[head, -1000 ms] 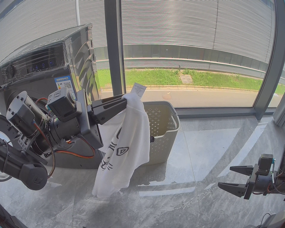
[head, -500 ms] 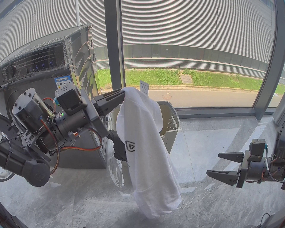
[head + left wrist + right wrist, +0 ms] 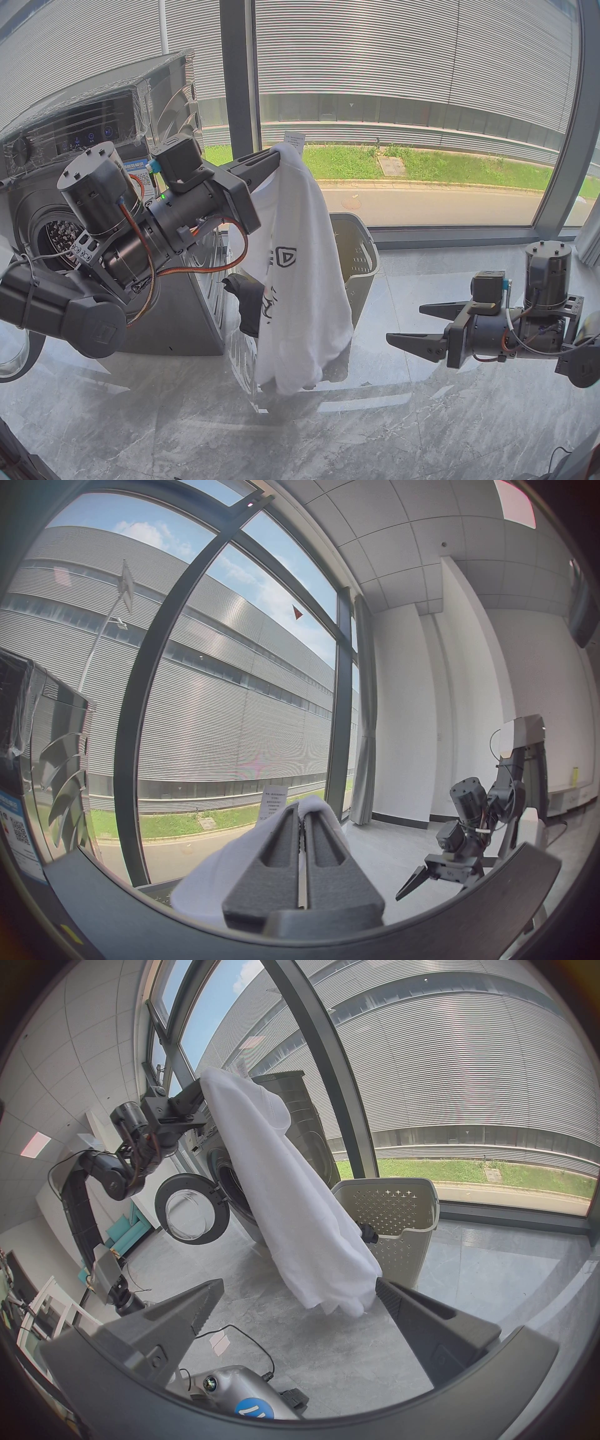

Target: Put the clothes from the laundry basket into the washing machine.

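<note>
The dark grey front-loading washing machine (image 3: 94, 128) stands at the far left, its perforated drum (image 3: 59, 236) exposed; in the right wrist view its round glass door (image 3: 187, 1208) hangs swung open. The left gripper (image 3: 275, 156) is raised beside the machine's upper right corner, its black fingers (image 3: 284, 855) pressed together on the top fold of a white T-shirt with a dark printed emblem (image 3: 306, 294). A small white paper tag (image 3: 294, 139) stands up just above the pinch. The shirt hangs straight down from the gripper, between the machine and the basket and in front of both, outside the drum; whether its hem touches the grey marble floor (image 3: 437, 425) cannot be told. A black piece of cloth (image 3: 247, 300) shows just left of the shirt, partly hidden by it; what it rests on is unclear. The pale grey perforated plastic laundry basket (image 3: 361, 256) stands behind the shirt, by the window. Well apart to the right, the right gripper (image 3: 405, 324) points toward the shirt, low over the floor, jaws spread wide and holding nothing.
</note>
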Tool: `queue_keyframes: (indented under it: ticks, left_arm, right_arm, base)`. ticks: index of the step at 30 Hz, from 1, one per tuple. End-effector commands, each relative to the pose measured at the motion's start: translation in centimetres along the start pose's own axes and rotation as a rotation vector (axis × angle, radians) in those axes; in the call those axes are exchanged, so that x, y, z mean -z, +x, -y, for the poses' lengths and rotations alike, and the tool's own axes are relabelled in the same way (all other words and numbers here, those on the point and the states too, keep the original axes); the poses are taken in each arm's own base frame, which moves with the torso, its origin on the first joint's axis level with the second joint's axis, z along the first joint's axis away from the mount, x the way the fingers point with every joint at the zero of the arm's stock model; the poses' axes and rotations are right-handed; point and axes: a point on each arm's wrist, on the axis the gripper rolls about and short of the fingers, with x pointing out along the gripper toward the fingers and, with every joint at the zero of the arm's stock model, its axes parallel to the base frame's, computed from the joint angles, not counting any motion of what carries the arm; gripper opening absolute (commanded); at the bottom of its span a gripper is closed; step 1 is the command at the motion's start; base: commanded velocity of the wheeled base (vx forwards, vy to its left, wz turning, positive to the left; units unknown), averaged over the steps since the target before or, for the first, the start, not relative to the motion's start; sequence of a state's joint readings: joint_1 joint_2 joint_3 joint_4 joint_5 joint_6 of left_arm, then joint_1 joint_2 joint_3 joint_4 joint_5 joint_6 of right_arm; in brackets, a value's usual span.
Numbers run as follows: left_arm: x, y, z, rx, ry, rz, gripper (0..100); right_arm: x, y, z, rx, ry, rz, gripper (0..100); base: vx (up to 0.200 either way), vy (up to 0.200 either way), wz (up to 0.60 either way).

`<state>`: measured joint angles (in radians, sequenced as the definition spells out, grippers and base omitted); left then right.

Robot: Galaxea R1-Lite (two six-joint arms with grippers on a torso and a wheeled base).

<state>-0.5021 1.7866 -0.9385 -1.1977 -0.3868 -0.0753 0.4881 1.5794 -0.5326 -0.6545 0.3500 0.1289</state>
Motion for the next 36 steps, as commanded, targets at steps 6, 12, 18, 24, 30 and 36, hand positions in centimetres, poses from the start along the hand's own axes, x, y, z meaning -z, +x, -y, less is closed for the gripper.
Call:
queue_keyframes:
  ticks: [6, 12, 18, 24, 30, 36]
  left_arm:
    - [-1.7, 1.4, 2.8, 0.056, -0.06, 0.043, 0]
    - [-2.4, 0.8, 4.6, 0.127, -0.096, 0.044, 0]
    - [-2.4, 0.3, 4.5, 0.129, -0.096, 0.039, 0]
    - [-2.7, 0.7, 5.4, 0.149, -0.103, 0.05, 0]
    - [-3.3, 0.7, 6.5, 0.183, -0.111, 0.065, 0]
    - [-3.0, 0.7, 5.8, 0.158, -0.105, 0.059, 0]
  right_arm:
    - [-0.2, 3.6, 0.4, -0.029, -0.006, -0.039, 100]
    - [-0.8, 4.5, 0.4, -0.085, -0.053, -0.017, 100]
    - [-1.2, 5.0, 1.1, -0.072, -0.059, 0.024, 100]
    - [-1.3, 5.4, -0.5, -0.153, -0.095, 0.032, 100]
    - [-1.7, 5.9, -1.2, -0.231, -0.136, 0.048, 100]
    - [-1.9, 5.4, -1.3, -0.231, -0.15, 0.072, 0]
  base:
    - [0.0, 0.0, 0.0]
    - [0.0, 0.0, 0.0]
    - [0.0, 0.0, 0.0]
    - [0.0, 0.0, 0.0]
    - [0.0, 0.0, 0.0]
    - [0.0, 0.0, 0.0]
